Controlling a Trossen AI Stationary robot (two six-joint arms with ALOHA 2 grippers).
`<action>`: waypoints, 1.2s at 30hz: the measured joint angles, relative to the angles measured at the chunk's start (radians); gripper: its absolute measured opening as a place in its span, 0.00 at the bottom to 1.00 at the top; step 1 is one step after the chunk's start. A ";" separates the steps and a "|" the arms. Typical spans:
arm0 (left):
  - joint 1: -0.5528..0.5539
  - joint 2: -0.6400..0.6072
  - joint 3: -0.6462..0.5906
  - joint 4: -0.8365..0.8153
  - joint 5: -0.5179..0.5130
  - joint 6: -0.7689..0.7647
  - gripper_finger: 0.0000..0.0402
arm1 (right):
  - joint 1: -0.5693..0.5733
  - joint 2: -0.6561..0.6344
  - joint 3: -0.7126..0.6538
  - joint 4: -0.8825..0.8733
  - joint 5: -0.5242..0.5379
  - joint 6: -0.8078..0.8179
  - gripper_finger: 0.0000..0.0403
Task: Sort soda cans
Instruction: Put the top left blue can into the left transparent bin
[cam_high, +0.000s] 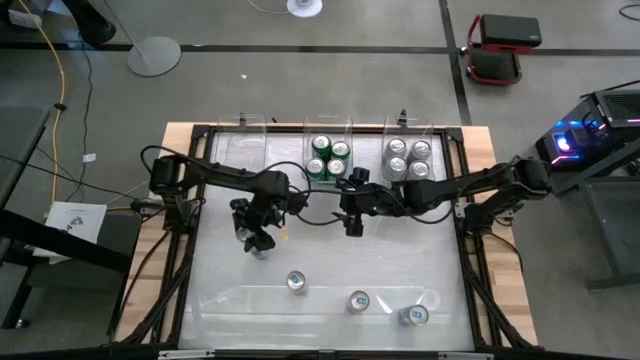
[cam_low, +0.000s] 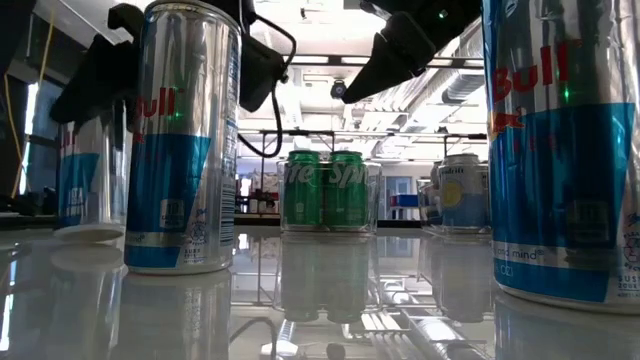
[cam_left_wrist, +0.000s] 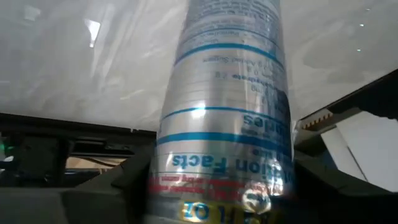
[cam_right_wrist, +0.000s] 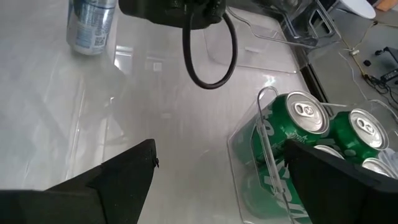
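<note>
- My left gripper (cam_high: 258, 243) is over the middle-left part of the worktop (cam_high: 220, 290), and its fingers close on a silver and blue can (cam_left_wrist: 227, 112); in my left wrist view this can stands between the two dark fingers.
- In the low view the same held can (cam_low: 92, 165) is at the far left, with its base close to the worktop.
- My right gripper (cam_high: 352, 222) is near the centre of the worktop, just in front of the middle bin (cam_high: 328, 128). Its fingers (cam_right_wrist: 112, 180) are spread wide and hold nothing.
- The middle bin contains four green cans (cam_high: 328, 158); they stand upright and touch each other.
- The right bin (cam_high: 408, 127) contains four pale blue-silver cans (cam_high: 408, 160) with printed labels, also upright.
- The left bin (cam_high: 240, 130) stands beside the middle one, along the far edge.
- Three more silver and blue cans (cam_high: 357, 300) stand apart in a loose row near the front edge.
</note>
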 joint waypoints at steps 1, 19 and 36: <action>0.000 0.002 0.000 0.000 -0.001 0.002 0.64 | 0.000 0.000 0.000 -0.001 0.000 0.001 0.85; -0.027 -0.029 0.000 0.016 -0.030 -0.072 0.66 | 0.000 0.000 0.000 0.006 0.000 0.007 0.85; -0.257 -0.278 0.000 0.096 -0.221 -0.374 0.66 | 0.000 0.000 0.000 0.014 -0.001 0.007 0.85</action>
